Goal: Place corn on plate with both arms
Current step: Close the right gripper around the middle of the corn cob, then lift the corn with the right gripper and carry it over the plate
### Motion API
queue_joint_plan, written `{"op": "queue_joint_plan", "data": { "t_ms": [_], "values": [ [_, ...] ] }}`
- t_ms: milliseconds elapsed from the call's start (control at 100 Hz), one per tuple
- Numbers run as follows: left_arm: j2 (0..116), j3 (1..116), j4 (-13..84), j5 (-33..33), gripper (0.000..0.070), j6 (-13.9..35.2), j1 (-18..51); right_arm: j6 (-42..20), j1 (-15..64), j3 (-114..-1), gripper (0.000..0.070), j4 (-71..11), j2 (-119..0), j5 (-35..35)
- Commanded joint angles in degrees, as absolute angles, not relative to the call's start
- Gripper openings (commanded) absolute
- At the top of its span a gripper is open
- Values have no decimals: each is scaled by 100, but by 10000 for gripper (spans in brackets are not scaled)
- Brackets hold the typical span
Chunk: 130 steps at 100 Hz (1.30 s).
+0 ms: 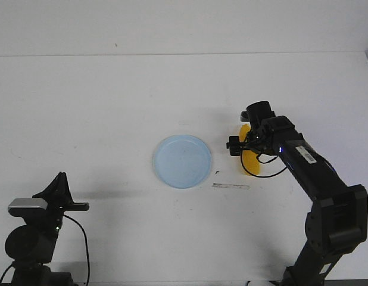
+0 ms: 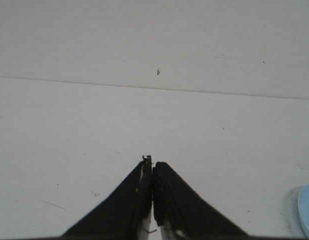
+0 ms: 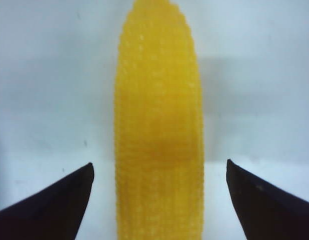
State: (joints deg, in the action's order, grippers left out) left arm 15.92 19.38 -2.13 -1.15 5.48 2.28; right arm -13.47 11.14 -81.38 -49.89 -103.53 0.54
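Observation:
The yellow corn (image 1: 249,162) lies on the white table to the right of the pale blue plate (image 1: 182,161). My right gripper (image 1: 248,145) is directly over the corn and open. In the right wrist view the corn (image 3: 158,135) runs between the two fingertips (image 3: 74,192), with a clear gap on each side. My left gripper (image 1: 83,206) rests near the front left, far from the plate, and is shut on nothing. In the left wrist view its tips (image 2: 152,165) touch over bare table, and the plate's edge (image 2: 307,210) shows at one side.
A thin grey strip (image 1: 230,186) lies on the table just in front of the corn, with a small dark speck (image 1: 217,172) by the plate. The table's far edge (image 1: 172,54) runs across the back.

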Motion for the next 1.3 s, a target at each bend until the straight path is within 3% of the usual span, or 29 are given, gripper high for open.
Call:
{"op": "queue_joint_plan", "data": {
  "t_ms": [0, 90, 180, 860, 1100, 1290],
  "values": [
    [1588, 1984, -266, -110, 1, 561, 233, -1328, 1129, -8246, 488, -4978, -10549, 38],
    [1588, 1984, -266, -110, 1, 561, 233, -1330, 1129, -8246, 385, -4984, -10575, 38],
    [1588, 1984, -266, -110, 1, 561, 233, -1328, 1129, -8246, 336, -4991, -10582, 40],
    [1588, 1984, -268, -110, 1, 561, 233, -1326, 1135, -8250, 331, -4984, -10569, 36],
    [1588, 1984, -266, -110, 1, 561, 233, -1323, 1135, -8250, 276, -4982, -10444, 32],
    [1588, 1984, -266, -108, 1, 561, 233, -1319, 1135, -8252, 276, -4980, -10348, -1]
  ]
}}
